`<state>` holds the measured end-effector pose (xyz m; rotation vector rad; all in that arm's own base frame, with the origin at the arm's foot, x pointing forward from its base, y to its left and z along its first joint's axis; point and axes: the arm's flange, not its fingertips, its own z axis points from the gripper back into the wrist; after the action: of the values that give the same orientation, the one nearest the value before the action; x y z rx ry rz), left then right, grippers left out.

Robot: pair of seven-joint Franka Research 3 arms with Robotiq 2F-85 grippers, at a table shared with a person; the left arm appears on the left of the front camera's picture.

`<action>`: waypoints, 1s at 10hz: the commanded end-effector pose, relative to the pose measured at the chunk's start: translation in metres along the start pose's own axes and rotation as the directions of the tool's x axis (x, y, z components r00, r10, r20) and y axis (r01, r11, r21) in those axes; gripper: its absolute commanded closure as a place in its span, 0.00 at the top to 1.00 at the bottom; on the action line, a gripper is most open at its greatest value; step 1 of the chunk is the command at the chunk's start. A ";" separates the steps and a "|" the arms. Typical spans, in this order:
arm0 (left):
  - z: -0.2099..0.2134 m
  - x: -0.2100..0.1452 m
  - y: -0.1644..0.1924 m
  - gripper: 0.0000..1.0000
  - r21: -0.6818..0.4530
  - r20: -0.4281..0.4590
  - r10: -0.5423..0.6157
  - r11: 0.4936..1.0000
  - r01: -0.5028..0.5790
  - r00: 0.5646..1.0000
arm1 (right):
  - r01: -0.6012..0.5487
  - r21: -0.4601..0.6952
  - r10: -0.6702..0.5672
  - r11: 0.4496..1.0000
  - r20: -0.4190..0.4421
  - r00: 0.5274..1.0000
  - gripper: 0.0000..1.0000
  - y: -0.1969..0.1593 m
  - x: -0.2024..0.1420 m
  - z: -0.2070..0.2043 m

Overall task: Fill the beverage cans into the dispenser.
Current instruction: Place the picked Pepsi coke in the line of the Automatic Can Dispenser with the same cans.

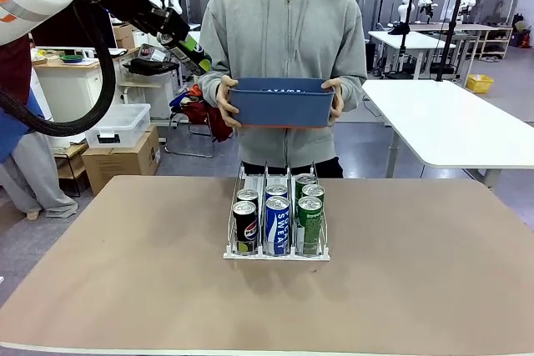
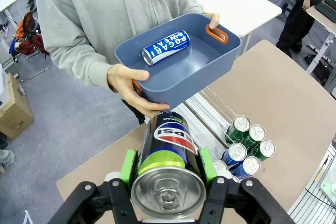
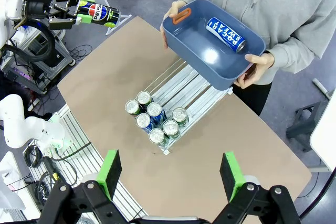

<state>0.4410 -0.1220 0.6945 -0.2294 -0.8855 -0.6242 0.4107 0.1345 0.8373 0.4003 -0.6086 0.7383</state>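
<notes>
My left gripper (image 2: 169,174) is shut on a black beverage can (image 2: 167,148) with a red-blue logo, held high off the table's far left corner (image 1: 188,49). From the right wrist view this gripper (image 3: 79,13) and its can (image 3: 100,12) show at the upper left. The dispenser (image 1: 275,254) stands mid-table with several black, blue and green cans (image 1: 277,223) in its three lanes. My right gripper (image 3: 170,177) hangs open high above the table, nothing between its green pads (image 3: 110,174).
Across the table a person holds a blue bin (image 1: 279,103) in both hands above the dispenser's back end. One blue-white can (image 2: 165,47) lies on its side in that bin (image 3: 210,61). Bare tabletop (image 1: 125,273) surrounds the dispenser.
</notes>
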 end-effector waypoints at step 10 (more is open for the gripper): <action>0.024 -0.060 -0.119 0.58 -0.040 -0.247 -0.284 0.958 0.283 0.927 | 0.005 0.005 -0.005 1.000 -0.005 1.000 1.00 -0.001 -0.003 0.001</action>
<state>0.3415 -0.1842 0.6611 -0.0712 -0.6539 -0.8591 0.4109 0.1345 0.8371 0.4003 -0.6082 0.7382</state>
